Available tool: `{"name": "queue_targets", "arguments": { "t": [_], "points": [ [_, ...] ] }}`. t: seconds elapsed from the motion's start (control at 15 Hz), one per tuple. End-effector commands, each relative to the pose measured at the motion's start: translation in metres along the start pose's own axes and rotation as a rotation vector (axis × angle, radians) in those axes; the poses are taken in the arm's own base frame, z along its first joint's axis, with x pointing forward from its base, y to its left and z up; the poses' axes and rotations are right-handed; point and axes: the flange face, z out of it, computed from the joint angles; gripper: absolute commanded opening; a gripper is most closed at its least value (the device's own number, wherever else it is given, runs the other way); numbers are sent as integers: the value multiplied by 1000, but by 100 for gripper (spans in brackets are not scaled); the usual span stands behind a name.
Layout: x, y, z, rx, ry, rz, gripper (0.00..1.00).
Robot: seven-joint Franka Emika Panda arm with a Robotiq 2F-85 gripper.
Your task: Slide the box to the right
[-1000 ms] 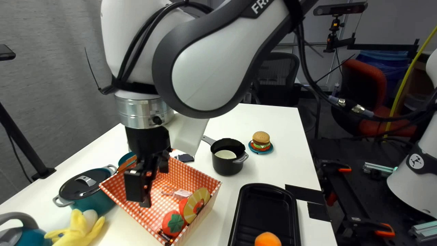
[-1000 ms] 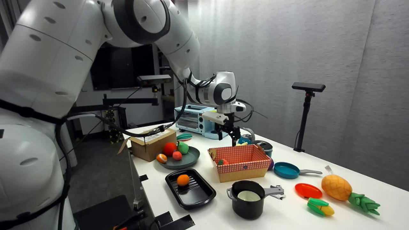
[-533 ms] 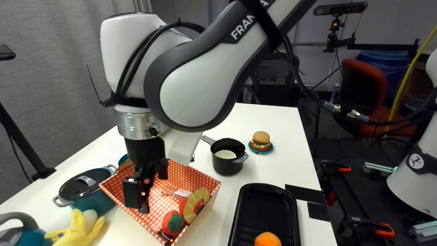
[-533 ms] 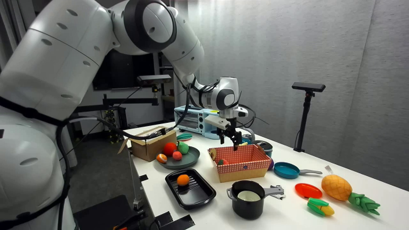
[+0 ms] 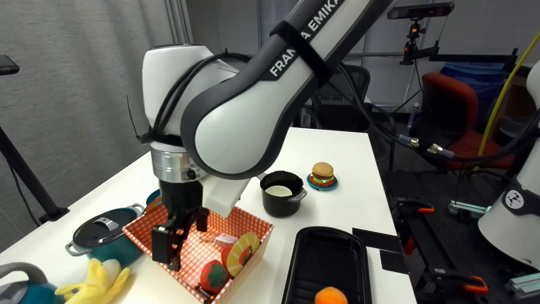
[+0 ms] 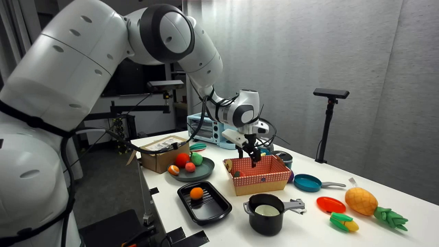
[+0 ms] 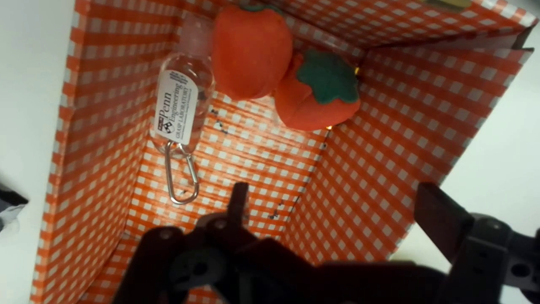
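Note:
The box is a basket lined in orange-red and white check, on the white table in both exterior views (image 5: 249,217) (image 6: 262,187). Its inside fills the wrist view (image 7: 363,169). It holds red toy fruits (image 7: 253,50), a clear bottle with a clip (image 7: 181,101) and a round yellow slice (image 5: 242,253). My black gripper (image 5: 184,247) is open and empty, pointing down at the box; it also shows in an exterior view (image 6: 247,159). In the wrist view, the jaws (image 7: 333,190) have one finger over the box's inside and one over a long wall's rim. Contact cannot be told.
A teal lidded pot (image 5: 107,232) and a yellow toy (image 5: 95,283) stand close beside the box. A black pot (image 6: 265,219), a black tray (image 6: 205,202) with an orange, a grey plate (image 6: 192,175) of fruit and a blue pan (image 6: 308,183) surround it.
My gripper has come lower over the box, its fingers now nearer the rim. It stays open. The box and its contents have not moved.

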Motion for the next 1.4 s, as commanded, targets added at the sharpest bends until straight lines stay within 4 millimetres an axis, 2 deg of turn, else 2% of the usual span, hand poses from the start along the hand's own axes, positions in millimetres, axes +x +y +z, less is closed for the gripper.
{"name": "queue_targets", "arguments": {
  "t": [0.0,0.2,0.8,1.33],
  "points": [
    [-3,7,7,13,23,19,100],
    [-12,10,6,12,34,39,100],
    [-83,24,29,-21,4,109,100],
    [-112,22,16,-71,20,169,100]
  ]
}}
